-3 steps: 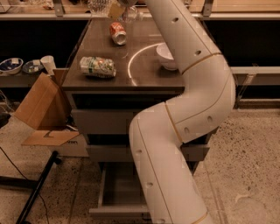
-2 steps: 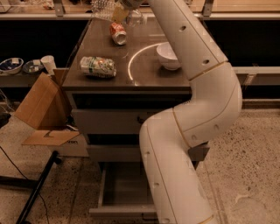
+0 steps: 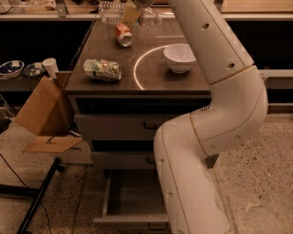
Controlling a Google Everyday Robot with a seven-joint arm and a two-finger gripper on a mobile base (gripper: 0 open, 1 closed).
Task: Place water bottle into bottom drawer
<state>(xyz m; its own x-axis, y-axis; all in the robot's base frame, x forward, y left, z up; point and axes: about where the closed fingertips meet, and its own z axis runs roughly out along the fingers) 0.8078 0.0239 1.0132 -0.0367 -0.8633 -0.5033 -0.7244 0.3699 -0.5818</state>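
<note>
The water bottle [image 3: 111, 13] is clear and ribbed and is held on its side in my gripper, above the back of the dark table top [image 3: 155, 75]. My gripper [image 3: 132, 13] is at the top of the view, closed on the bottle's middle, and hides part of it. The bottom drawer [image 3: 130, 222] stands pulled out under the two shut drawers. Its grey tray is bare inside. My white arm [image 3: 215, 105] rises from the lower right and hides the drawer's right side.
A red-orange can [image 3: 123, 34], a green-and-white crushed can [image 3: 102, 69] and a white bowl [image 3: 179, 57] are on the table top. An open cardboard box [image 3: 43, 114] and a black stand leg [image 3: 36, 205] are on the floor at the left.
My arm's elbow and lower links have swung a little to the right. The gripper has carried the bottle to the right above the back of the table.
</note>
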